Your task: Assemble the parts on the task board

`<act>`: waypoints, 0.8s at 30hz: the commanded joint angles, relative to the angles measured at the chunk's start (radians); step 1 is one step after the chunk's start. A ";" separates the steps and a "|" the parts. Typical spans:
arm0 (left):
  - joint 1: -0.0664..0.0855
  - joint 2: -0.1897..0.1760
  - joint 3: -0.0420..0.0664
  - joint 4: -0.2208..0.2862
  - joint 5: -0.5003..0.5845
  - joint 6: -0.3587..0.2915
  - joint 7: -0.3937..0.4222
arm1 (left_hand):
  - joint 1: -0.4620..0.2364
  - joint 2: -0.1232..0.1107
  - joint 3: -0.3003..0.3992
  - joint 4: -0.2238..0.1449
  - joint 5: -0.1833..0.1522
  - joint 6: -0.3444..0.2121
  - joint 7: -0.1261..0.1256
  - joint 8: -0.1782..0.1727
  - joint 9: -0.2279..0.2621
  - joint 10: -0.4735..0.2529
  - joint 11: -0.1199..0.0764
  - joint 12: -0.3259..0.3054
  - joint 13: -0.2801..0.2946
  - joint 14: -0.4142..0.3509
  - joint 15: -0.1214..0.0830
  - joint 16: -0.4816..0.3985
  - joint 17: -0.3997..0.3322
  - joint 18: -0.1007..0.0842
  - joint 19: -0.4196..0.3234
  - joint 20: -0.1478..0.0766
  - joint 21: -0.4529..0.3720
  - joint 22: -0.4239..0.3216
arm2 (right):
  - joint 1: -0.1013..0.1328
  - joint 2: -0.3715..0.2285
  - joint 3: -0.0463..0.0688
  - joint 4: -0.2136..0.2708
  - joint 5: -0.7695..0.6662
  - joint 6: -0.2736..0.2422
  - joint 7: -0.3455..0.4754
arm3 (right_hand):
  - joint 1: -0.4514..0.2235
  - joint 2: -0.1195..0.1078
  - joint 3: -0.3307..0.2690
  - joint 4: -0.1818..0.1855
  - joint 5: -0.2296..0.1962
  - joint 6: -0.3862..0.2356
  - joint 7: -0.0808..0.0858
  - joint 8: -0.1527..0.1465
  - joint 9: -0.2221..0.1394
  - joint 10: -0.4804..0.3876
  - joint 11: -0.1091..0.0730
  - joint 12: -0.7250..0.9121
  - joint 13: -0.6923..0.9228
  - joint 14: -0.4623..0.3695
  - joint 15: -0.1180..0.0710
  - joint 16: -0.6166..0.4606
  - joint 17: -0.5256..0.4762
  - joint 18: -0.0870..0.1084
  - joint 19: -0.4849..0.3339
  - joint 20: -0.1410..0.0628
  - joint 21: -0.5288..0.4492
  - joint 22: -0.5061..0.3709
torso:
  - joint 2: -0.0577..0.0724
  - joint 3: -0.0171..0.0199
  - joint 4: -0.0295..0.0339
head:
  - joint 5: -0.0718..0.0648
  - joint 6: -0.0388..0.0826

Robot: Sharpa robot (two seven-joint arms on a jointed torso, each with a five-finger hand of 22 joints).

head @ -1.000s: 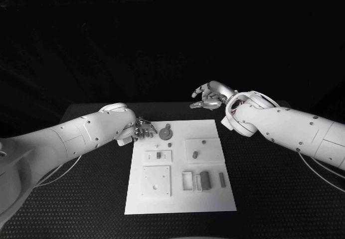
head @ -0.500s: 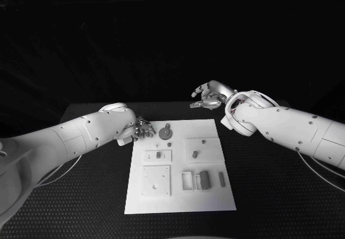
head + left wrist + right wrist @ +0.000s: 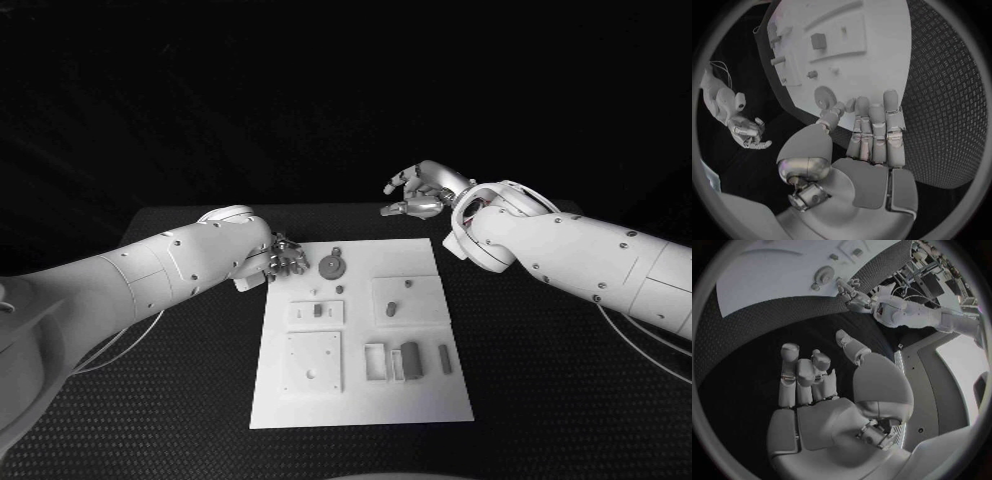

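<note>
The white task board [image 3: 361, 390] lies in the middle of the black table. A round grey disc part [image 3: 333, 267] sits near its far left corner, with small grey pieces [image 3: 339, 289] behind it toward me. My left hand [image 3: 286, 258] hovers at that corner, just left of the disc, fingers bent and holding nothing; the left wrist view shows the disc by the thumb tip. My right hand [image 3: 421, 195] hangs beyond the board's far edge, fingers loosely bent and empty [image 3: 807, 375].
Raised white sub-plates [image 3: 313, 362] carry a small block [image 3: 317, 311] and pegs [image 3: 392, 308]. Long grey bars [image 3: 411, 360] lie at the board's near right. Bare black table mat [image 3: 577, 400] surrounds the board.
</note>
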 commanded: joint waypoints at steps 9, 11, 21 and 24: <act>-0.002 0.000 0.000 -0.001 0.042 -0.022 0.015 | 0.065 0.021 0.059 0.004 0.001 0.020 -0.005 0.013 0.004 0.017 -0.005 0.011 -0.003 0.008 -0.012 0.011 -0.005 0.011 0.015 -0.004 0.011 0.010 | -0.001 0.001 0.001 0.000 -0.001 0.011 0.005 | 0.000 0.011 -0.006 0.002 0.003 -0.001 0.006 0.004 -0.001 -0.005 0.000 0.004 -0.001 -0.007 -0.001 -0.004 -0.001 0.045 0.003 -0.006 -0.005 0.015 | 0.000 0.0007 -0.0004 | 0.002 -0.002; -0.002 -0.003 0.000 0.000 0.048 -0.030 0.016 | 0.080 0.029 0.070 0.001 0.001 0.032 -0.009 0.020 0.008 0.024 -0.008 0.014 -0.003 0.013 -0.015 0.015 -0.004 0.011 0.020 -0.006 0.014 0.013 | -0.001 0.001 0.001 0.000 -0.001 0.011 0.005 | 0.000 0.011 -0.006 0.003 0.003 -0.001 0.006 0.004 -0.001 -0.005 0.000 0.004 -0.001 -0.007 -0.001 -0.004 -0.001 0.045 0.003 -0.006 -0.005 0.015 | 0.000 0.0008 -0.0005 | 0.002 -0.002; -0.002 -0.031 0.001 0.027 0.077 -0.067 0.023 | 0.121 0.025 0.111 0.000 0.001 0.067 -0.024 0.031 0.022 0.055 -0.022 0.024 0.000 0.042 -0.028 0.032 -0.003 0.011 0.044 -0.015 0.029 0.028 | -0.001 0.000 0.001 -0.002 -0.001 0.011 0.005 | -0.001 0.011 -0.007 0.003 0.003 -0.001 0.006 0.004 -0.001 -0.005 0.000 0.004 -0.001 -0.007 -0.001 -0.004 -0.002 0.045 0.002 -0.006 -0.006 0.015 | 0.000 0.0012 -0.0005 | 0.002 -0.002; -0.002 -0.041 0.001 0.039 0.095 -0.069 0.020 | 0.123 0.024 0.114 0.001 0.001 0.073 -0.026 0.032 0.025 0.062 -0.025 0.026 0.001 0.048 -0.031 0.036 -0.002 0.011 0.050 -0.017 0.032 0.031 | -0.001 -0.001 0.001 -0.004 0.000 0.010 0.005 | -0.001 0.011 -0.007 0.003 0.003 -0.001 0.006 0.004 -0.001 -0.005 0.000 0.004 -0.002 -0.007 -0.001 -0.004 -0.002 0.045 0.002 -0.006 -0.006 0.015 | -0.001 0.0007 -0.0001 | 0.002 -0.001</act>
